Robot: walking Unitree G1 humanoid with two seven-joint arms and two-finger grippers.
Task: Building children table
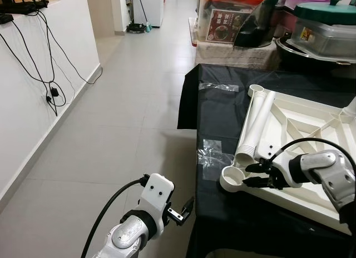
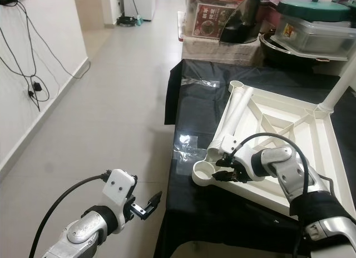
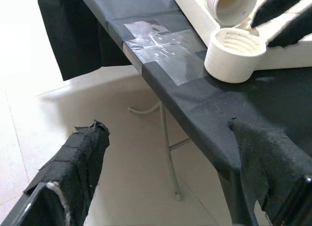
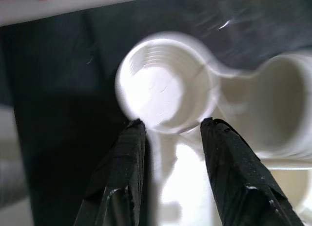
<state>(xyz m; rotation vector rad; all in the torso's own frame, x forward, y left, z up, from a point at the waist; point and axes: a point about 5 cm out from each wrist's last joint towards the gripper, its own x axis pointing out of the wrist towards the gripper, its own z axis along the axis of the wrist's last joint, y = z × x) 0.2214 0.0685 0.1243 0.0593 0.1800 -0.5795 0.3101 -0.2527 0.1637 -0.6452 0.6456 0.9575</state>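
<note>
Left eye view: the white tabletop (image 1: 300,152) lies upside down on the black desk (image 1: 222,110), a leg tube (image 1: 257,122) lying on it. The right end effector (image 1: 257,175), fingers apart, sits at the corner socket (image 1: 233,177). Left wrist view: the left end effector (image 3: 170,162) is spread wide over the floor (image 3: 29,109).

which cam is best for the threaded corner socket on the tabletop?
Left wrist view: the socket is sharp, its inner threads and rim whole. Right wrist view shows it blurred between the right gripper fingers. Both eye views show it small at the table's near edge.
</note>
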